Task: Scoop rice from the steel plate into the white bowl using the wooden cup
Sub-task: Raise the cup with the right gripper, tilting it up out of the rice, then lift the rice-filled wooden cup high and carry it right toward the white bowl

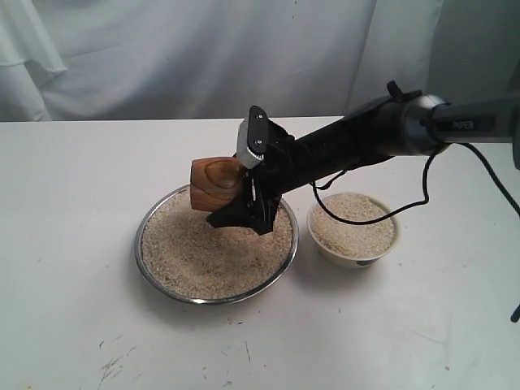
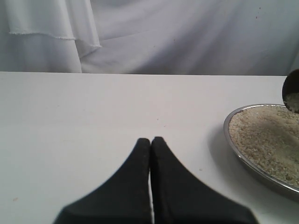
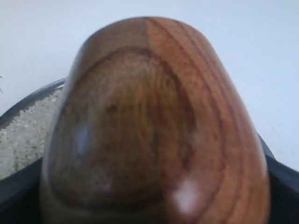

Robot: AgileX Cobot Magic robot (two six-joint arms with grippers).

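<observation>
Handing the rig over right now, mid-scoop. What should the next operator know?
Left tool: shut, idle over bare table beside the steel plate.
Right tool: clamped on the wooden cup, held tilted above the plate; some grains seem to be inside.
Rice fills the plate; the white bowl, right of it, is already nearly full.
Still to do: carry the cup to the bowl and pour.

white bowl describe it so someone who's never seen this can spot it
On the white table, find the wide steel plate of rice. The white bowl sits just to its right in the exterior view. It is smaller and ceramic, not shiny metal.
</observation>
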